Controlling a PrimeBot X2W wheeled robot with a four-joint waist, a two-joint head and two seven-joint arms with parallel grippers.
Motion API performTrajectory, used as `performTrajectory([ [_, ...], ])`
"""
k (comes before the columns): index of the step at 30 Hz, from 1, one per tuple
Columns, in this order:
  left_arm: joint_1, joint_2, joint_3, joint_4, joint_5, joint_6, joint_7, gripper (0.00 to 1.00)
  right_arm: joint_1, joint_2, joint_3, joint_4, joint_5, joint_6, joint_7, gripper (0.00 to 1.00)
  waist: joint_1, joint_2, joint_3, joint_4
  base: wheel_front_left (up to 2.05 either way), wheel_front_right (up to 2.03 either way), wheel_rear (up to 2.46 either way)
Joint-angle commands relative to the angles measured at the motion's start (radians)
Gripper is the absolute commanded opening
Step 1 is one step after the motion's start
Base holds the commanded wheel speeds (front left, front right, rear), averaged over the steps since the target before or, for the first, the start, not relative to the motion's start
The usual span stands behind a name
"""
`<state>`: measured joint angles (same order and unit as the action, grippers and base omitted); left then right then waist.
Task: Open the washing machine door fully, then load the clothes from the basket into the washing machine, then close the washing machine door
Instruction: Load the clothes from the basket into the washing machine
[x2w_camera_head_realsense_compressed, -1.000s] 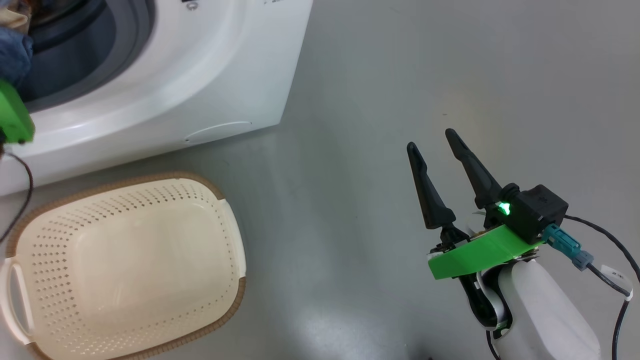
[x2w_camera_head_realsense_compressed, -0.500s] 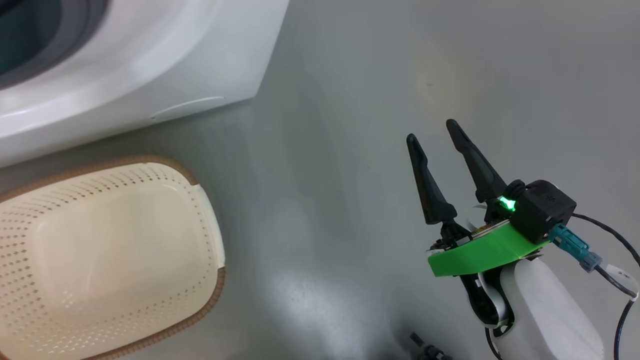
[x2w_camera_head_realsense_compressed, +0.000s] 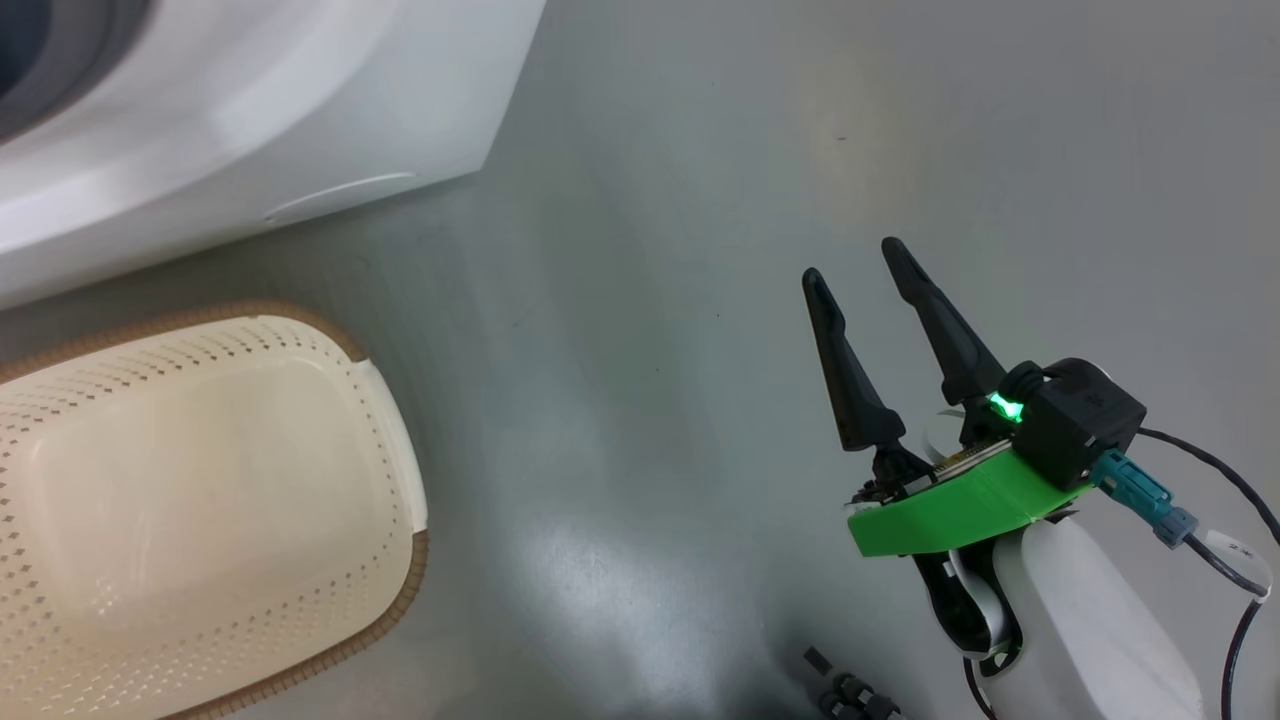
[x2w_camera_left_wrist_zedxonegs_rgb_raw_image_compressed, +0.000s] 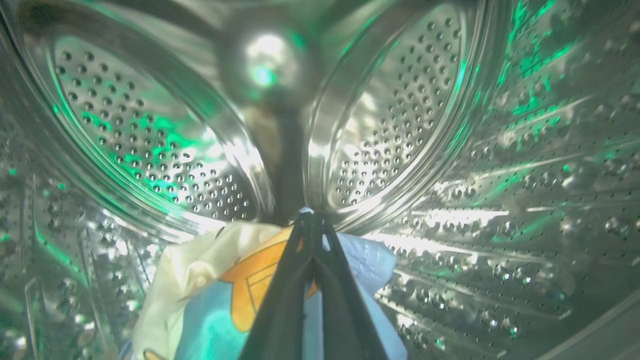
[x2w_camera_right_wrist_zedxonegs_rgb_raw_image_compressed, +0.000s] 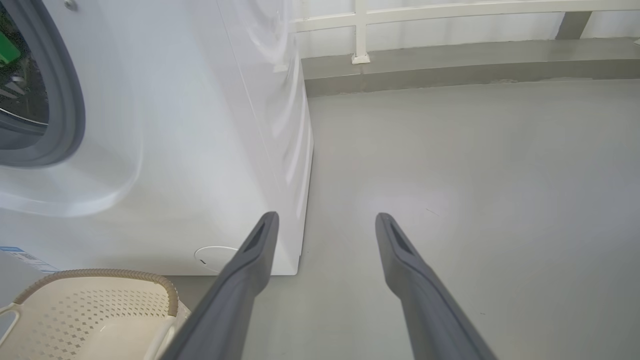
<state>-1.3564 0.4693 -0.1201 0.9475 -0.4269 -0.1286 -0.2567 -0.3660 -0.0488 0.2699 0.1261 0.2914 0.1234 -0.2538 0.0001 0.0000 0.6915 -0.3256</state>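
Closest to the robot, the basket (x2w_camera_head_realsense_compressed: 200, 500) sits on the grey floor (x2w_camera_head_realsense_compressed: 650, 350) at the lower left of the head view. It is a cream plastic tub with rows of small holes in its sides, a brown woven-look rim and a white handle, and it has nothing in it. To its right, well apart from it, the right gripper (x2w_camera_head_realsense_compressed: 852, 260) hangs over bare floor, its two long dark fingers spread wide with nothing between them; a green bracket and a small green light sit at its base. Just behind the basket stands the washing machine (x2w_camera_head_realsense_compressed: 300, 120), a big white box. From the right wrist view its front shows a thick grey rubber ring (x2w_camera_right_wrist_zedxonegs_rgb_raw_image_compressed: 72, 115) around the opening, a round white flap (x2w_camera_right_wrist_zedxonegs_rgb_raw_image_compressed: 215, 254) low near the corner, and a small blue label (x2w_camera_right_wrist_zedxonegs_rgb_raw_image_compressed: 20, 254) at the far left just above the basket rim. Inside the machine, the left gripper (x2w_camera_left_wrist_zedxonegs_rgb_raw_image_compressed: 311, 216) reaches into the perforated steel drum (x2w_camera_left_wrist_zedxonegs_rgb_raw_image_compressed: 475, 175), fingers pressed together and pinching the clothes (x2w_camera_left_wrist_zedxonegs_rgb_raw_image_compressed: 210, 280). The clothes are a soft bunch of cream cloth and light blue cloth with an orange cartoon print, gathered on both sides of the fingers right up to the tips, low in the drum. Green light glints off the shiny drum wall. Farthest off, beyond the machine, a low ledge (x2w_camera_right_wrist_zedxonegs_rgb_raw_image_compressed: 450, 60) and a white railing (x2w_camera_right_wrist_zedxonegs_rgb_raw_image_compressed: 360, 20) line the floor's edge.
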Motion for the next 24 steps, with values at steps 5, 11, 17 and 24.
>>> performTrajectory([
  [5, -0.021, 0.033, -0.03, 0.084, 0.021, -0.002, 0.025, 1.0, 0.009, -0.001, 0.023, -0.008, 0.01, 0.007, -0.008, 1.0, -0.0001, 0.0, -0.014, -0.001, 0.0, 0.0, 0.0],
  [11, -0.054, 0.017, -0.087, 0.188, 0.018, -0.002, 0.132, 1.0, 0.007, -0.001, 0.026, 0.001, 0.014, 0.007, -0.008, 1.0, -0.0001, 0.0, -0.033, 0.002, 0.0, 0.0, 0.0],
  [17, -0.021, 0.012, -0.134, 0.199, -0.013, -0.002, 0.052, 1.0, -0.006, -0.001, 0.024, 0.012, 0.02, 0.007, -0.008, 1.0, -0.0001, 0.0, -0.074, 0.021, 0.0, 0.0, 0.0],
  [24, 0.071, 0.016, -0.182, 0.149, -0.065, -0.002, 0.007, 1.0, -0.011, -0.001, 0.018, 0.029, 0.017, 0.007, -0.008, 1.0, -0.0001, 0.0, -0.13, 0.045, 0.0, 0.0, 0.0],
])
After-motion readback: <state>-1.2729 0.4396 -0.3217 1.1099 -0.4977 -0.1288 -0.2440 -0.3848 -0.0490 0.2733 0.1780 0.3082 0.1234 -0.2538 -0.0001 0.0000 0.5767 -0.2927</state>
